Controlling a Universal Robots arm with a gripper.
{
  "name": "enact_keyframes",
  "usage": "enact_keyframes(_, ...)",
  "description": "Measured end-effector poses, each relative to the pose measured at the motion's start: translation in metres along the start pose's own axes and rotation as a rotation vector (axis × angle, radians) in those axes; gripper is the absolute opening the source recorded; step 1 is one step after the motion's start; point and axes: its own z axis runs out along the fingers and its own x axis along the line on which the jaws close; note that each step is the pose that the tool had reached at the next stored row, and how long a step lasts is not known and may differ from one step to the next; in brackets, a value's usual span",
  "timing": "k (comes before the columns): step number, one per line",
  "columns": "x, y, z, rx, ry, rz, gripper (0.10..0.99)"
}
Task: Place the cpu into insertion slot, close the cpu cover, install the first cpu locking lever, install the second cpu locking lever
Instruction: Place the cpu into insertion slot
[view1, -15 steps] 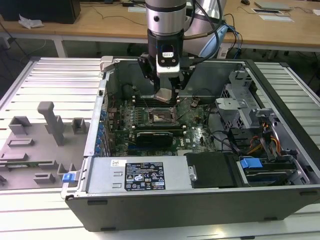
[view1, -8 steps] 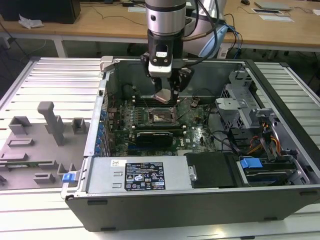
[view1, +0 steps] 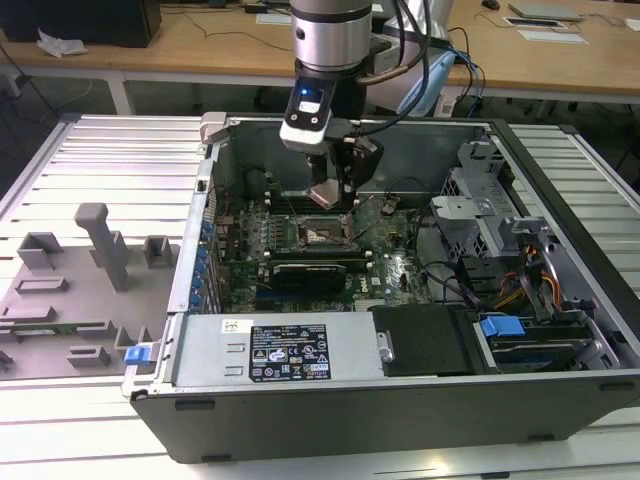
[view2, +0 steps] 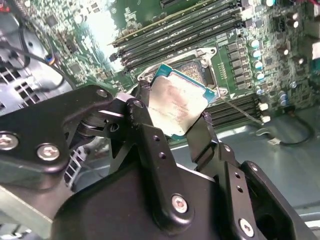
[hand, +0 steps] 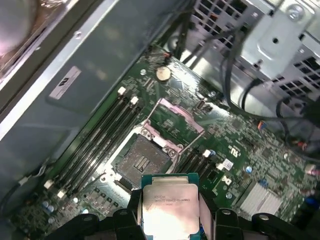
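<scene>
Gripper (hand: 170, 212) lying nearest lens, pinching cpu (hand: 169, 202) by two opposite edges, likely sparing contact face from touch. You are holding chip above motherboard (hand: 240, 150), apart from insertion slot (hand: 141, 161), which is sitting mid-board beside memory slots (hand: 95, 140). cpu cover (hand: 182, 116) standing swung open, leaving contact field bare for chip. Chip underside is hiding from you; in second wrist view chip is masking part of slot, making alignment hard to judge.

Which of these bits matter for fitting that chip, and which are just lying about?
Job in hand:
cpu, held in the gripper
insertion slot, empty
cpu cover, raised

Just lying about:
memory slots
coin battery
grey fixtures
</scene>
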Motion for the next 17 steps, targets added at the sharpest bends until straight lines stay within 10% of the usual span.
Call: enact_keyframes(17,0.0001,-0.0001,0.0016,0.023,-0.0354,0.432,0.541)
